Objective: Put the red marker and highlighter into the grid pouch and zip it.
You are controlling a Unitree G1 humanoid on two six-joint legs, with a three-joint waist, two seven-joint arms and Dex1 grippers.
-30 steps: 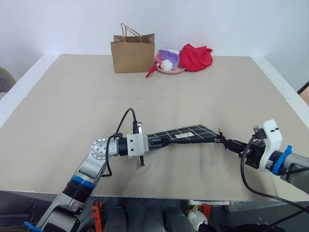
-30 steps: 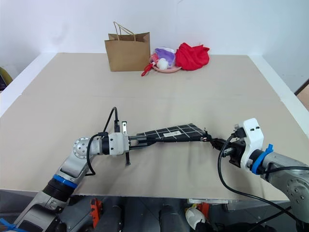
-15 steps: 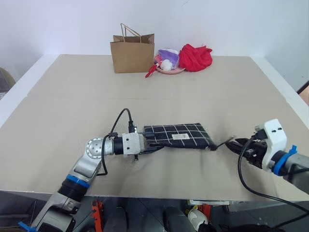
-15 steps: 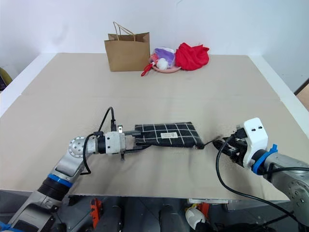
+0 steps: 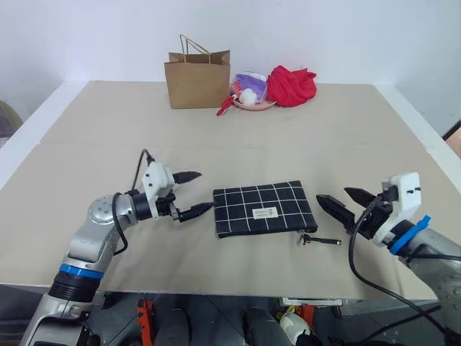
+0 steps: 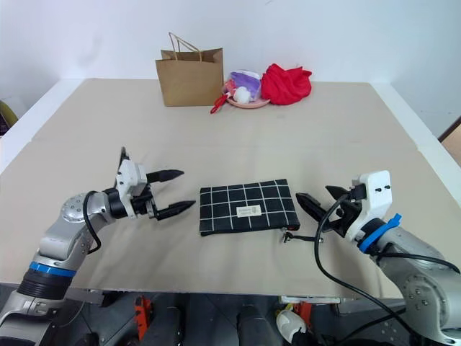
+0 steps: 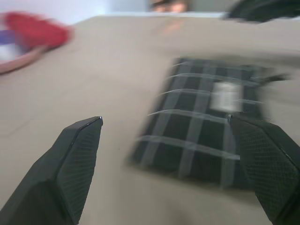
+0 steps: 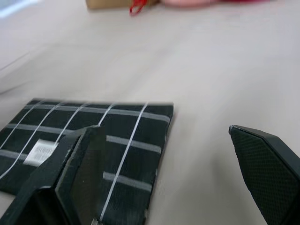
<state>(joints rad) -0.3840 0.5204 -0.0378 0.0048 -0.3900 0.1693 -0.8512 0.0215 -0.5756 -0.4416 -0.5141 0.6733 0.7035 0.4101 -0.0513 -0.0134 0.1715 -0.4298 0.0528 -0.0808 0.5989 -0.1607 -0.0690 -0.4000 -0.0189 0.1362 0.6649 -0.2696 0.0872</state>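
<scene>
The grid pouch (image 5: 265, 208) lies flat on the table, black with white lines and a small white label. Its zipper pull cord (image 5: 320, 240) trails onto the table at its right end. My left gripper (image 5: 205, 190) hovers just left of the pouch, open and holding nothing. My right gripper (image 5: 332, 194) sits just right of the pouch, also open and empty. In the left wrist view the pouch (image 7: 206, 122) lies ahead between the spread fingers (image 7: 70, 164). The right wrist view shows the pouch (image 8: 93, 136) beyond one finger (image 8: 267, 159). The red marker and highlighter are out of view.
At the table's far edge stand a brown paper bag (image 5: 198, 78), a pink plate (image 5: 253, 105) with a red-handled utensil (image 5: 225, 108), and a red cloth bundle (image 5: 292, 85). The table's front edge runs just below both arms.
Both grippers opened and let go of the pouch, which dropped from a lifted, stretched position to lie flat. My left gripper drew back to the left; the pull cord fell onto the table.
</scene>
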